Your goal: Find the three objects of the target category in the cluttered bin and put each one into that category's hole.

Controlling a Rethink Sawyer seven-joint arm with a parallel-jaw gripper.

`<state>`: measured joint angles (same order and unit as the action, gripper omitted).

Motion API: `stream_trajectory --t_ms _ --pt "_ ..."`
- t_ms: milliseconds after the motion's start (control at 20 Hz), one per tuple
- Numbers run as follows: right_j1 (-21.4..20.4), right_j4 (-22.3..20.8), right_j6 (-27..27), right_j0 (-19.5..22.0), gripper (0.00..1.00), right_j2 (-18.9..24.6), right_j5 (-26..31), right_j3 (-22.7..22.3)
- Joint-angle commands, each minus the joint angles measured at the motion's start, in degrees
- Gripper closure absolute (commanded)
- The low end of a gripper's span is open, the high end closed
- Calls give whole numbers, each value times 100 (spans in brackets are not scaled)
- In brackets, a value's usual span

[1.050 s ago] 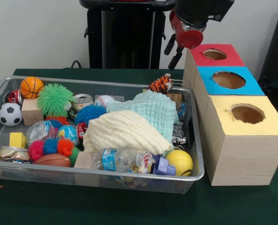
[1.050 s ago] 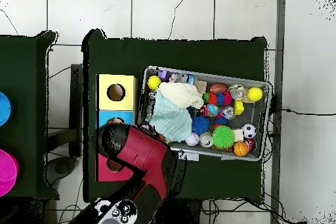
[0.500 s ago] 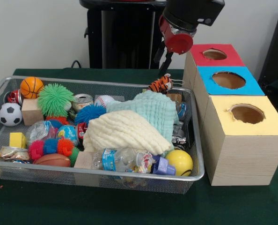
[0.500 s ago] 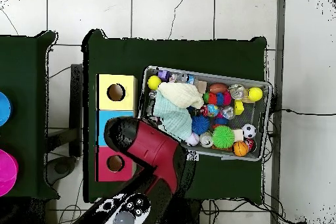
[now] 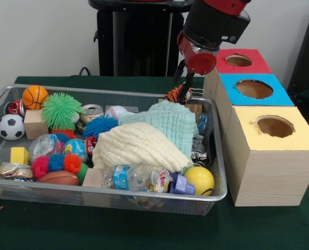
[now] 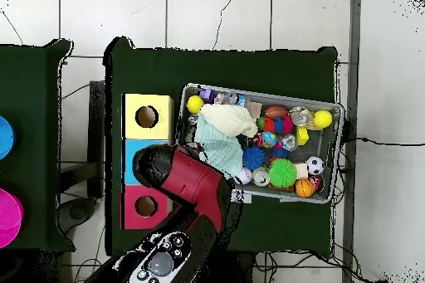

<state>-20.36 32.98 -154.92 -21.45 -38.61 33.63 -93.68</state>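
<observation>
A wire mesh bin (image 5: pixel 217 194) sits on a green table (image 5: pixel 144 229), packed with small things heaped together so that some hide others, which is why the robot has to search. Just beside the bin stands a row of three wooden boxes, each with a round hole on top and its own colour: a yellow box (image 5: pixel 287 136) nearest the bin's front corner, a blue box (image 5: pixel 232 83) behind it, and a red box (image 5: pixel 256 63) behind that. They stand close to the bin, so that a lifted thing need travel only a little way.

In the middle of the bin two folded cloths, a cream cloth (image 5: pixel 136 146) and a pale green cloth (image 5: pixel 170 122), lie over other items. To one side are balls: a basketball (image 5: pixel 35 96), a soccer ball (image 5: pixel 11 127), a green spiky ball (image 5: pixel 61 110). A yellow ball (image 5: pixel 200 180) rests in the front corner by the yellow box. Which category is the target cannot be told.

The red and black arm (image 5: pixel 211 26) hangs over the bin's back corner by the red box. Its hand (image 5: pixel 184 89) reaches down to a striped tiger toy (image 5: pixel 176 94) lying there. It is spread open; whether it touches the toy cannot be told.
</observation>
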Motion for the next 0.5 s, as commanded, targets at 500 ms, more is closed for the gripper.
stream_trajectory --t_ms 500 --pt "405 -90 -748 90 0 831 226 274"
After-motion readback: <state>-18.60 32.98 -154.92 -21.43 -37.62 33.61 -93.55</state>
